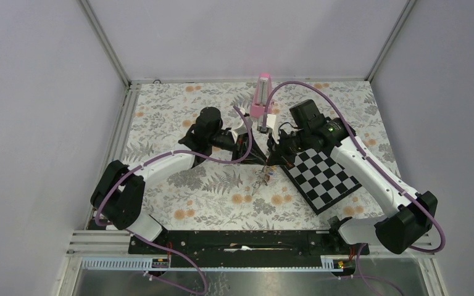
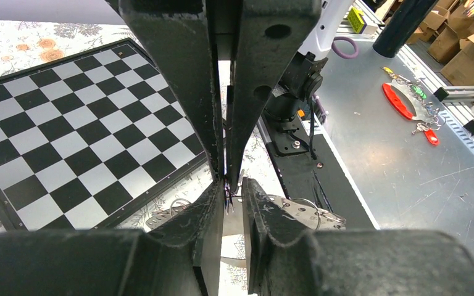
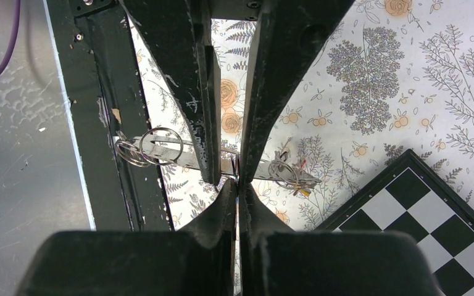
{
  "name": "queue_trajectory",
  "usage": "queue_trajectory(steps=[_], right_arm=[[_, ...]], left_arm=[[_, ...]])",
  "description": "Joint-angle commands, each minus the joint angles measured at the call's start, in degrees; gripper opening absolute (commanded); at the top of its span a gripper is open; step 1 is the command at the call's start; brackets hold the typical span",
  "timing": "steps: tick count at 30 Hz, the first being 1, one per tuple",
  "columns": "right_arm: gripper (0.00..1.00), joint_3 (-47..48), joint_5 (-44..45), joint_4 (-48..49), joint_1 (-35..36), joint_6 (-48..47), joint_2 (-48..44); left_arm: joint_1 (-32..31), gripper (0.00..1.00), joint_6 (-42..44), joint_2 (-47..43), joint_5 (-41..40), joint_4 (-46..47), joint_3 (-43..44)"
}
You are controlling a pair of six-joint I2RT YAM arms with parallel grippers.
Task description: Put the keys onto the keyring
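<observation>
Over the desk's (image 1: 210,197) middle my right gripper (image 3: 238,188) is pinching the keyring (image 3: 179,158), left gripper's (image 2: 233,185) hold unclear; gentle ring-prying is coming next.

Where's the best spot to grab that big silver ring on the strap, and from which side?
On the big ring, likely the top arc in the right wrist view, approached edge-on from that upper side: it sits face-on to the camera, the strap crosses its lower half, and smaller rings crowd its left.
</observation>
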Motion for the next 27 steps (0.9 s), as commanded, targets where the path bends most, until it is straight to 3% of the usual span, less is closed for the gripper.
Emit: queue_trajectory(steps=[1, 11, 16, 19, 22, 27], right_arm=[[0.0, 1.6, 0.0, 1.6, 0.7, 0.3, -1.0], [0.0, 1.6, 0.2, 2.0, 0.7, 0.8, -1.5], [0.0, 1.2, 1.0, 2.5, 0.7, 0.7, -2.1], [0.08, 0.2, 1.9, 3.3, 0.5, 0.7, -3.0], [0.24, -0.9, 1.9, 4.4, -0.2, 0.9, -4.5], [0.4, -2.9, -0.1, 5.9, -2.4, 0.9, -7.2]], left_arm=[[-0.3, 0.19, 1.4, -0.6, -0.1, 0.8, 0.0], [-0.3, 0.0, 2.8, -0.9, 0.3, -1.5, -0.2], [-0.2, 0.0, 2.8, -1.5, 0.1, -1.7, -0.3], [0.2, 0.0, 2.8, -2.2, -0.1, -1.5, -0.2], [0.7, 0.0, -1.4, -2.6, 0.3, 3.2, -0.5], [1.2, 0.0, -18.0, -2.5, 0.3, 23.9, -4.8]])
